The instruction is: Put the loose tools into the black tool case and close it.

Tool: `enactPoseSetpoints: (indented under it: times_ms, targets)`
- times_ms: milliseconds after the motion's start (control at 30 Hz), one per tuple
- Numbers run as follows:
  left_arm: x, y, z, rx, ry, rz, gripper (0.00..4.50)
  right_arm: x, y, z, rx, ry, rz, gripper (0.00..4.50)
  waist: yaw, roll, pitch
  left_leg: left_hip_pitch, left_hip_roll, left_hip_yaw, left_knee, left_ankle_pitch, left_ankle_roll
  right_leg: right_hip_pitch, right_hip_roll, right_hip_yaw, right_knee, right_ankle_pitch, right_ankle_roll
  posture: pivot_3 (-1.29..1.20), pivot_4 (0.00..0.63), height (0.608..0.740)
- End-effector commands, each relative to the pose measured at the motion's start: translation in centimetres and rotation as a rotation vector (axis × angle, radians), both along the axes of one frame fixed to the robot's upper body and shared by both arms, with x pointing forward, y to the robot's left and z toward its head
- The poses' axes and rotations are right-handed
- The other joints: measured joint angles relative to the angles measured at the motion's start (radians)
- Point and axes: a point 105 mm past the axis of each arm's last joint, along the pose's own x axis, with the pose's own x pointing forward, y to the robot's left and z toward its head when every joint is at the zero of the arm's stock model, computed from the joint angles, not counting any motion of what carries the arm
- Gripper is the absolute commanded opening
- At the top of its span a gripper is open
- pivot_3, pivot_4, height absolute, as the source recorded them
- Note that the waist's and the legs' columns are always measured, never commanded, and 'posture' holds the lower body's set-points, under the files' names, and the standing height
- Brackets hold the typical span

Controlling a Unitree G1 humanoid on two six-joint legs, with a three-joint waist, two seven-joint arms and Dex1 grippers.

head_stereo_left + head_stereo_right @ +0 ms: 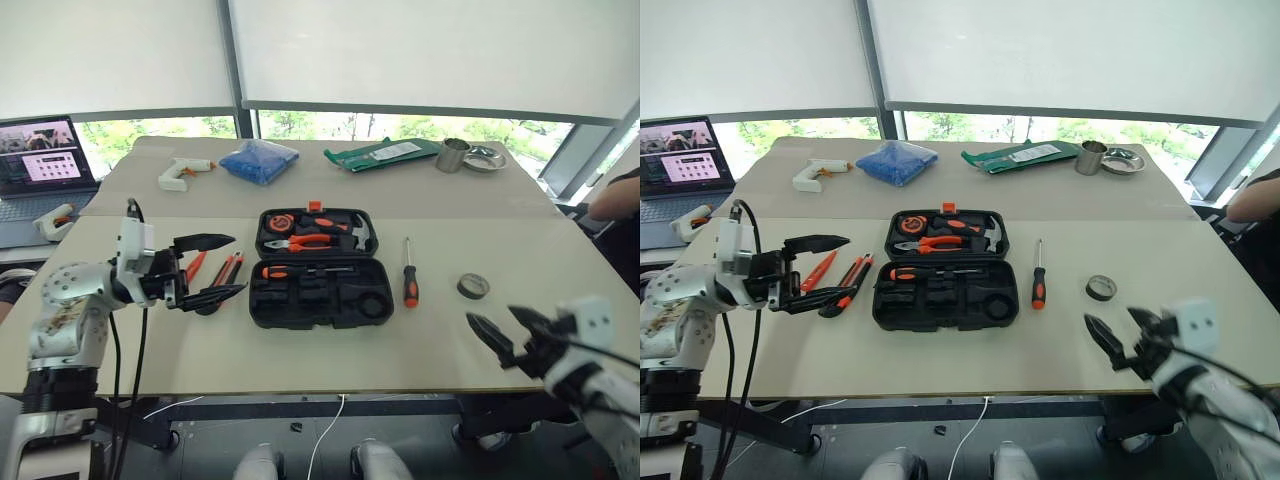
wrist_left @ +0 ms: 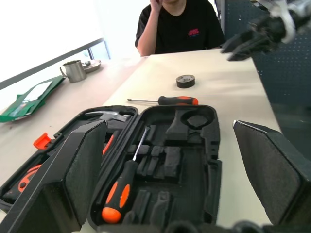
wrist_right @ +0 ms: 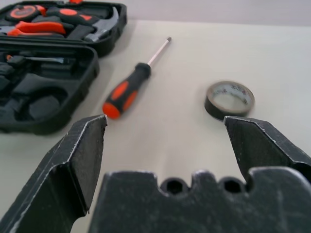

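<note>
Window blinds are seen behind a long beige table [image 1: 330,340], on which the black tool case [image 1: 320,268] lies open, its lid half laid flat on the far side with pliers, a hammer and a tape measure seated in it. One screwdriver [image 2: 125,180] is already laid in a slot of the case's near half. To the case's right a second screwdriver [image 1: 409,272] is laid on the table with its handle toward the near edge, and further right of that the small tape roll [image 1: 473,287] is set flat. To the case's left, two orange-and-black tools [image 1: 845,282] are laid side by side, partly hidden behind the left gripper; which is the knife cannot be told. Beyond the case, at the table's far side, a white glue gun [image 1: 183,172], a blue bag [image 1: 259,160], a green packet [image 1: 382,154] and a metal cup [image 1: 452,155] are placed. The left gripper [image 1: 215,265] is held above the table just left of the case, its arm bent and its fingers pointed level toward the case; the fingers are spread wide and nothing is held between them. The right gripper [image 1: 507,332] is held low over the table's near edge, right of the case and near the tape roll, pointed forward and slightly down, its fingers likewise spread apart and empty. A person in a black shirt [image 2: 182,26] is seated at the table's right end.
</note>
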Motion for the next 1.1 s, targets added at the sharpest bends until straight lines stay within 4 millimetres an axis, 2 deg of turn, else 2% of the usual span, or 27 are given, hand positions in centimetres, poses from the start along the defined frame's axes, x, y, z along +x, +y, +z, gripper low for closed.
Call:
enactPoseSetpoints:
  times_ms: [33, 100, 200, 333, 467, 600, 700, 867, 967, 1100]
  targets:
    - [-0.6, -1.1, -0.3, 0.010, -0.009, -0.044, 4.44, 1.6, 1.6, -0.2, -0.040, 0.152, 0.006, 4.50, 0.004, 0.000, 0.000, 0.000, 0.000, 0.000, -0.001, 0.001, 0.000, -0.001, 0.000, 0.000, 0.000, 0.000, 0.000, 0.00, 0.150, 0.740]
    - [-0.3, -1.5, -0.6, -0.013, -0.013, -0.036, 4.44, 2.5, 1.8, -0.1, -0.062, 0.195, -0.006, 4.50, 0.014, -0.001, 0.000, -0.002, 0.000, 0.000, -0.002, 0.002, 0.001, -0.002, 0.000, -0.001, 0.000, 0.000, -0.001, 0.00, 0.150, 0.740]
    - [-0.6, -2.3, -2.3, 0.023, -0.013, -0.070, 4.44, 4.0, 1.5, -0.1, -0.093, 0.240, -0.057, 4.50, 0.022, -0.001, 0.000, -0.008, -0.001, 0.003, -0.002, 0.003, 0.001, -0.005, 0.001, -0.003, -0.001, 0.002, -0.008, 0.00, 0.150, 0.740]
    - [-0.9, -2.7, -3.3, 0.042, -0.013, -0.086, 4.44, 5.2, 1.6, -1.2, -0.164, 0.331, -0.108, 4.50, 0.016, -0.001, 0.000, -0.016, -0.004, 0.003, -0.003, 0.001, 0.004, -0.011, -0.002, -0.002, -0.003, 0.004, 0.002, 0.00, 0.150, 0.740]
    - [-0.5, -2.7, -3.4, 0.046, -0.020, -0.084, 4.44, 6.6, 2.1, -1.8, -0.189, 0.342, -0.157, 4.50, 0.011, -0.001, 0.000, -0.026, -0.005, 0.002, -0.003, 0.000, 0.006, -0.019, -0.002, -0.003, -0.003, 0.004, 0.003, 0.00, 0.150, 0.740]
    - [-0.2, -2.9, -3.2, 0.045, -0.035, -0.084, 4.44, 7.3, 1.6, -2.5, -0.126, 0.367, -0.214, 4.50, 0.010, -0.001, 0.000, -0.026, -0.005, 0.003, -0.003, 0.000, 0.006, -0.019, -0.002, -0.004, -0.003, 0.004, 0.003, 0.00, 0.150, 0.740]
    - [-0.3, -3.0, -3.2, 0.042, -0.036, -0.086, 4.44, 7.8, 2.0, -2.6, -0.050, 0.403, -0.203, 4.50, 0.009, -0.001, 0.000, -0.026, -0.005, 0.002, -0.002, 0.000, 0.006, -0.018, -0.002, -0.005, -0.003, 0.005, 0.003, 0.00, 0.150, 0.740]
    - [-0.3, -3.0, -3.2, 0.042, -0.036, -0.092, 4.44, 7.8, 2.8, -3.8, -0.086, 0.472, -0.167, 4.50, 0.006, -0.001, 0.000, -0.025, -0.004, 0.002, -0.001, 0.000, 0.006, -0.018, -0.001, -0.005, -0.003, 0.005, 0.003, 0.00, 0.150, 0.740]
    - [-0.3, -3.2, -3.0, 0.038, -0.044, -0.094, 4.50, 8.0, 2.7, -4.1, -0.084, 0.469, -0.193, 3.88, 0.006, -0.001, 0.000, -0.025, -0.004, 0.002, -0.002, 0.000, 0.006, -0.018, -0.001, -0.005, -0.002, 0.005, 0.003, 0.00, 0.150, 0.740]
    - [-0.2, -3.4, -2.7, 0.006, -0.034, -0.092, 4.50, 7.8, 2.1, -4.3, -0.073, 0.451, -0.238, 2.52, 0.006, -0.001, 0.000, -0.025, -0.004, 0.003, -0.001, 0.000, 0.006, -0.018, -0.001, -0.005, -0.002, 0.005, 0.003, 0.00, 0.150, 0.740]
